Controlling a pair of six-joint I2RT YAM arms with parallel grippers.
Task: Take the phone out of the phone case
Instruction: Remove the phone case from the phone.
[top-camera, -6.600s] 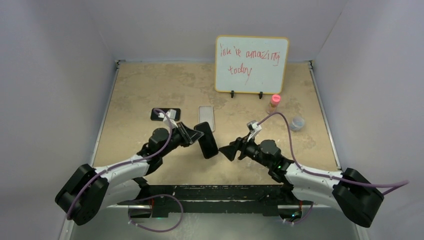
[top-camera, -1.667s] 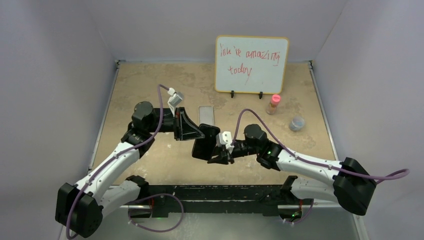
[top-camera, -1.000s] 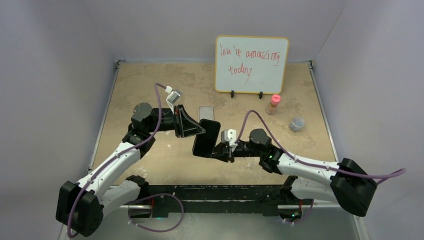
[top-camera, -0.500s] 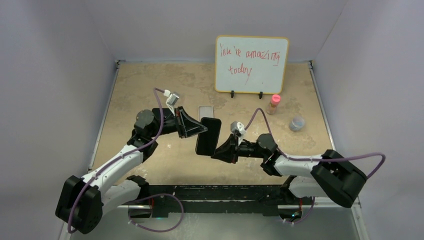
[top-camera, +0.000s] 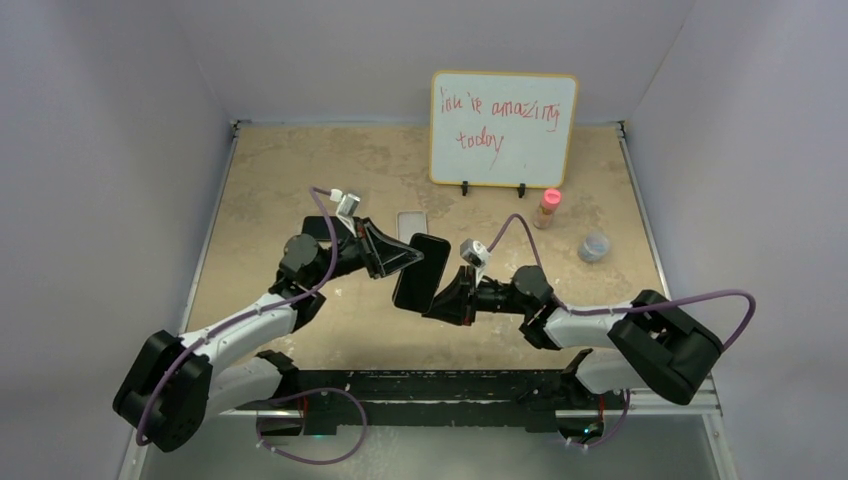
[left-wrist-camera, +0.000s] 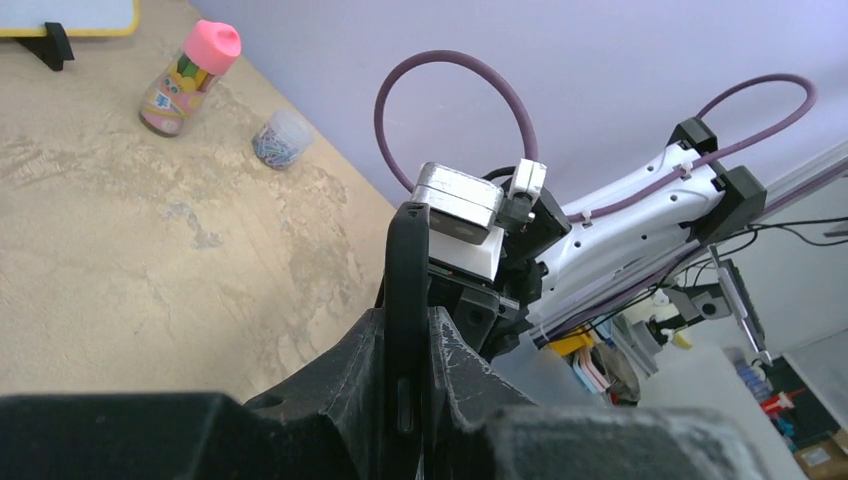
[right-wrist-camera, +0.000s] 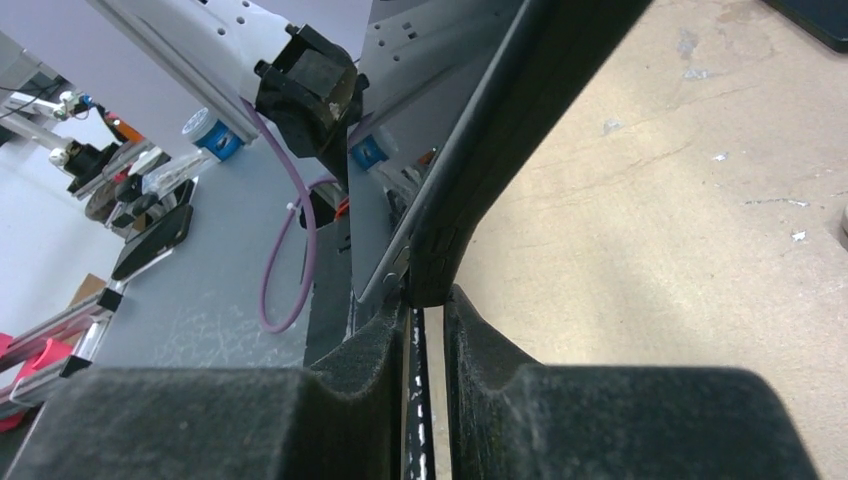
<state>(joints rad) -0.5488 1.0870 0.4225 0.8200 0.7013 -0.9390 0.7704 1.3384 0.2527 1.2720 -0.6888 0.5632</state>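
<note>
The black rectangular phone in its case (top-camera: 421, 271) hangs above the beige tabletop (top-camera: 300, 170), in front of the yellow-framed whiteboard (top-camera: 504, 128). The left claw (top-camera: 408, 258) is clamped on its upper edge and the right claw (top-camera: 437, 300) on its lower edge. Since half a second ago, the left arm (top-camera: 250, 320) has drawn back from the whiteboard, uncovering a small black flat object (top-camera: 316, 226).

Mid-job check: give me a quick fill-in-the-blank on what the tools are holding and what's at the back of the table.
1. Exactly ___ tools are shut on the black phone: the left tool and the right tool.
2. The bottle beside the whiteboard has a ___ cap.
3. The whiteboard's handwriting is ___ in colour.

Missing words: two; pink; red
</note>
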